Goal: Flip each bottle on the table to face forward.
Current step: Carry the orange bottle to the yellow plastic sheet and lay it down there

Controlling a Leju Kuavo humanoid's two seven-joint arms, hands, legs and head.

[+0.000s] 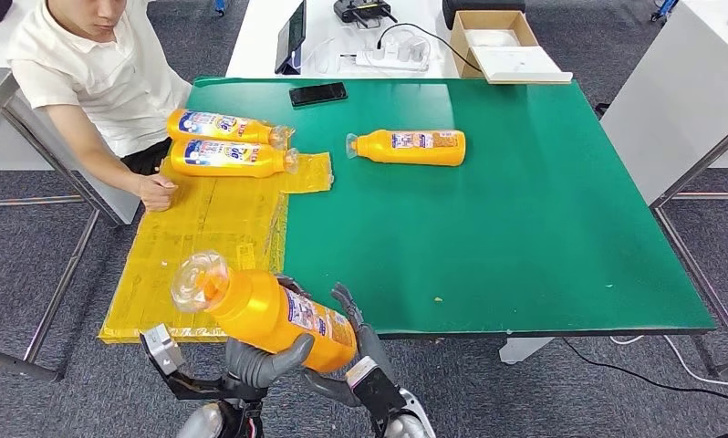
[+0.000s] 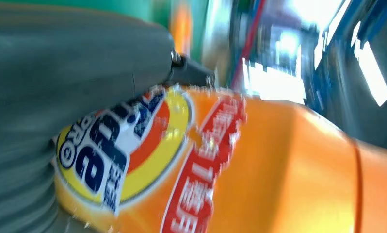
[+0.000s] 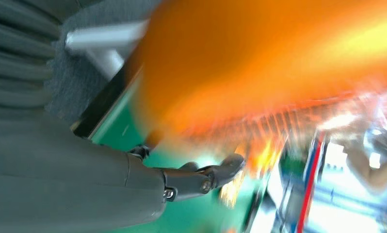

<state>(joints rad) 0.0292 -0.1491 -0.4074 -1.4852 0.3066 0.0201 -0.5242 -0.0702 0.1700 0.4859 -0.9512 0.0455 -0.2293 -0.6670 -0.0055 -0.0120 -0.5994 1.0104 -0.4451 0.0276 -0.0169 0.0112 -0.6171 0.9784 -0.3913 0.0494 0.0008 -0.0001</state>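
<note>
I hold an orange bottle [image 1: 269,310] with a clear cap above the table's front edge, tilted, cap toward the left. My left hand [image 1: 260,360] grips its body from below; the left wrist view shows the front label [image 2: 119,145] pressed against that hand [image 2: 60,73]. My right hand [image 1: 358,351] sits at the bottle's base with fingers spread. In the right wrist view the blurred bottle [image 3: 259,58] lies just off that hand [image 3: 133,189]. Two more bottles [image 1: 223,125] [image 1: 228,157] lie on a yellow sheet [image 1: 205,237], and a third one [image 1: 410,146] lies on the green mat [image 1: 525,228].
A person sits at the table's left side with a fist [image 1: 157,192] resting on the yellow sheet. A black phone [image 1: 317,93] lies at the mat's far edge. Behind it are a tablet [image 1: 290,36] and a cardboard box [image 1: 493,36]. Another table [image 1: 680,100] stands at the right.
</note>
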